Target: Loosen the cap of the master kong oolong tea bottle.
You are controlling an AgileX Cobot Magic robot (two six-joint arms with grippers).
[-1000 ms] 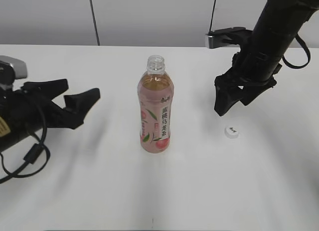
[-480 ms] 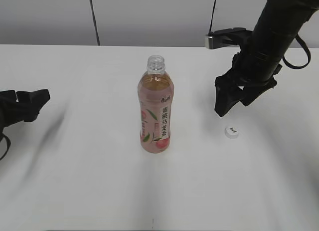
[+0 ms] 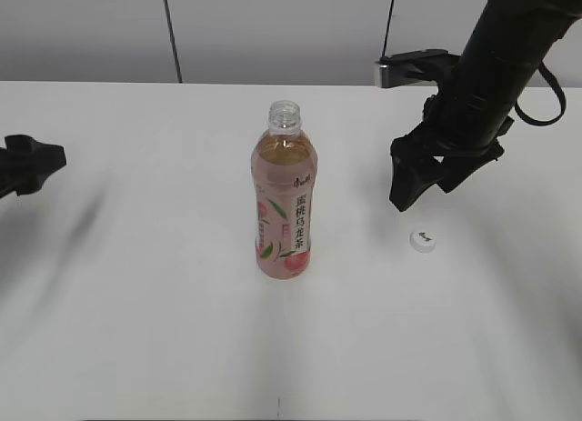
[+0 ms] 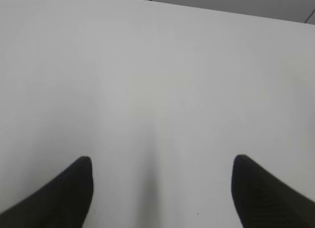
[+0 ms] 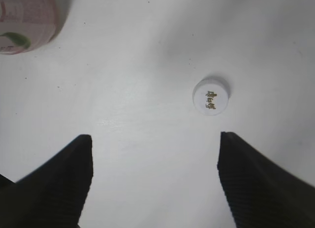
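**A:** Right of the master kong oolong tea bottle [image 3: 285,195], flat on the desk [image 3: 164,339], item one: the cap [image 3: 422,241]. Small, white, rigid plastic, dark mark upward. Judged very light, apt to skid if nudged; hold across the ribbed side wall, not the top.

**B:** And the bottle itself?

**A:** Item two: upright, neck bare, threads exposed. Amber tea nearly to the shoulder, so judged fairly heavy for its width, tall and tippy. Thin clear wall likely gives under a squeeze, and with no cap on it could spill. Best hold: mid-body on the pink label.

**B:** End effectors?

**A:** Right end effector [image 3: 411,186] hangs above and just left of the cap, released, fingers spread, nothing between them. Left end effector [image 3: 35,163] sits far left of the bottle, also spread wide and empty.

**B:** Anything unclear?

**A:** Left end effector is cut off by the exterior view's edge; its wrist view shows only bare desk. Right wrist view catches only the bottle's base [image 5: 27,21]. Cap's mark is too small to read in the exterior view. Tea level inside the neck cannot be told.
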